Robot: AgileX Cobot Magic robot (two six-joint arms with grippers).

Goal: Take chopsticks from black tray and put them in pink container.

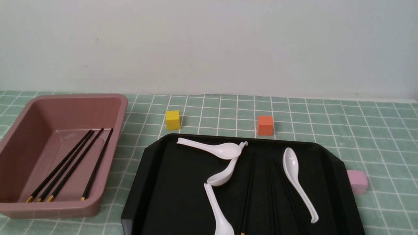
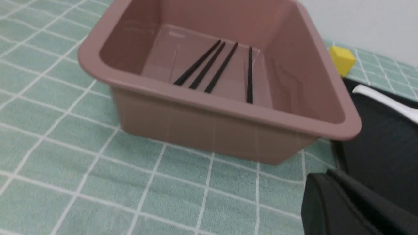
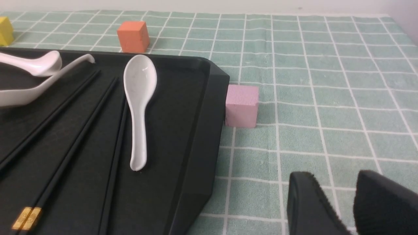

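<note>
Green checked cloth covers the tabletop. Four chopsticks lie in the pink container. Several more, at least three, remain on the black tray among white spoons, so the task looks roughly half complete. Left gripper is clenched and empty. Right gripper stands parted, holding nothing.

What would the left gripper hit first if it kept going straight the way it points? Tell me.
Probably the pink container: in the left wrist view its near outer wall fills the path ahead of the left gripper, with only bare tablecloth between. Depth is hard to judge.
</note>
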